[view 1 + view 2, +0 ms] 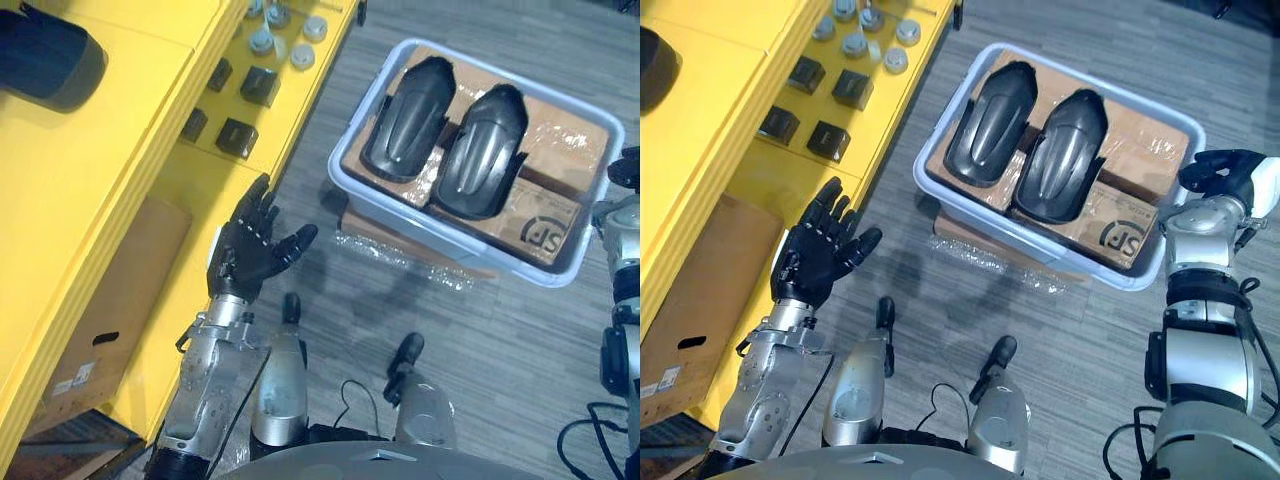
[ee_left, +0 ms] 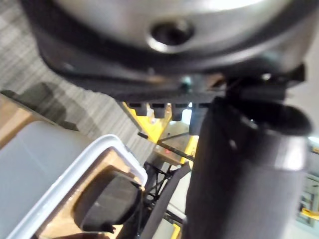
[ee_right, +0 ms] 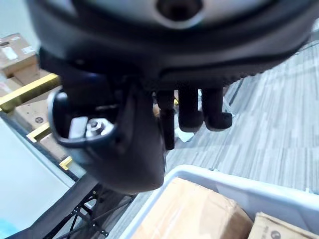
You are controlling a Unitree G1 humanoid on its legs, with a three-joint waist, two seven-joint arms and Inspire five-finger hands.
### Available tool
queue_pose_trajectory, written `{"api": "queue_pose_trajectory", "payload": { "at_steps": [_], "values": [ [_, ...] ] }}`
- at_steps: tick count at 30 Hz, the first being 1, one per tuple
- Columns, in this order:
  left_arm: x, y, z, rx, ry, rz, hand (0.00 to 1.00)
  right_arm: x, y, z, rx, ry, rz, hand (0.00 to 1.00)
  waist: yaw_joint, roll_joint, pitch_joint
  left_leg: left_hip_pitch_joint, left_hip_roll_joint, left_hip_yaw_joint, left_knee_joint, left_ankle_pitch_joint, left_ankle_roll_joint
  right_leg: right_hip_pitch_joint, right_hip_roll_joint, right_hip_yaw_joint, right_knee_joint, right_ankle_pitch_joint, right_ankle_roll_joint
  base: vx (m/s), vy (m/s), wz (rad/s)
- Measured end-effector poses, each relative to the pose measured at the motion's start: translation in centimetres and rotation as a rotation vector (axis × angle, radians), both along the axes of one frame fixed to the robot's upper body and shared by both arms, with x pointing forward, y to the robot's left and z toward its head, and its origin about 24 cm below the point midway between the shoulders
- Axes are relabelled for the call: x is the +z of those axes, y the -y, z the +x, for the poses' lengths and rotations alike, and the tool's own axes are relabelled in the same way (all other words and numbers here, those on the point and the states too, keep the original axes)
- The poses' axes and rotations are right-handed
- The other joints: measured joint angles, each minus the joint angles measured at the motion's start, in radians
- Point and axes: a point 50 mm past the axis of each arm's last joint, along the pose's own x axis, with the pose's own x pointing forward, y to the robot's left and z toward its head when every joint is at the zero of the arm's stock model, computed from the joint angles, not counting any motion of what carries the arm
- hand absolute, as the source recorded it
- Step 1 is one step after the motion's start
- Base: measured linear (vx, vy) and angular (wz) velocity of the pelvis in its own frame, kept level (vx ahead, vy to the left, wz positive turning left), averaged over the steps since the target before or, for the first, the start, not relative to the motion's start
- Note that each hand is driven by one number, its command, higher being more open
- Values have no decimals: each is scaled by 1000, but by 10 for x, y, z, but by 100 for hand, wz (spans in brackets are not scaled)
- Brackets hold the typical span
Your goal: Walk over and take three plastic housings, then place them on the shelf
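i see two dark plastic housings [image 1: 410, 115] lying side by side, long sides almost touching, on the cardboard boxes [image 1: 572, 138] inside the pale bin [image 1: 1020, 242]. one is by the bin's shelf-side wall, the other abt mid-bin, and the boxes are bare toward the bin's opposite end. the bin sits on a flat pack in clear film [image 1: 400, 250] on the grey floor [image 1: 480, 350], just off the front edge of the yellow shelf [image 1: 120, 130]. my left hand [image 1: 255, 245] is up between the shelf's front edge and the bin, fingers [image 1: 262, 205] spread straight, released, holding nothing. my right hand [image 1: 1220, 172] is at the bin's rim on the side away from the shelf. in the right wrist view its fingers [image 3: 189, 107] hang relaxed w/ nothing in them, bin rim and boxes just past them. on the shelf: small dark blocks [image 1: 237, 135], round grey caps [image 1: 290, 40] nr its far end, and a dark rounded item [image 1: 45, 55] on top, can't tell what it is. a cardboard box [image 1: 110, 300] sits low in the shelf.
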Motion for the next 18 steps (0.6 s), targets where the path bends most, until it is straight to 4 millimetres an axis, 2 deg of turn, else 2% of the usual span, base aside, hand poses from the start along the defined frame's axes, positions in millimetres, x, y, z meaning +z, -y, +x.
{"api": "queue_pose_trajectory", "payload": {
  "at_steps": [3, 4, 10, 15, 18],
  "values": [
    [-2, 2, -2, -28, -18, 15, 100, -32, -21, 2, 47, -69, 32, 0, -5, -26, -86, 61, -1, 19, -48, 5, -4, 41, 3, 1, -25, 0, 1, 100, -24, -8],
    [-1, 3, -1, -41, -15, 16, 100, -37, -26, 3, 58, -84, 39, 100, -6, -31, -105, 77, -2, 23, -60, 6, -5, 55, 4, 1, -35, 1, 2, 90, -20, -7],
    [1, 9, -2, -106, -26, 21, 100, -62, -39, -3, 130, -127, 96, 100, -11, -50, -182, 130, -2, 29, -90, 8, -9, 104, 10, -2, -61, 3, 5, 18, -6, -1],
    [-10, 10, -6, -133, -89, 63, 100, -106, -58, -13, 157, -161, 275, 100, -9, -66, -195, 129, 4, 30, -91, 10, -12, 105, 16, -7, -71, 3, 6, -48, -10, -2],
    [-18, 9, -7, -139, -115, 104, 100, -118, -51, -20, 86, -121, 368, 100, 11, -72, -190, 67, 4, 16, -90, 29, -7, 51, 18, -16, -71, 11, 7, -94, -2, 9]
  ]
}}
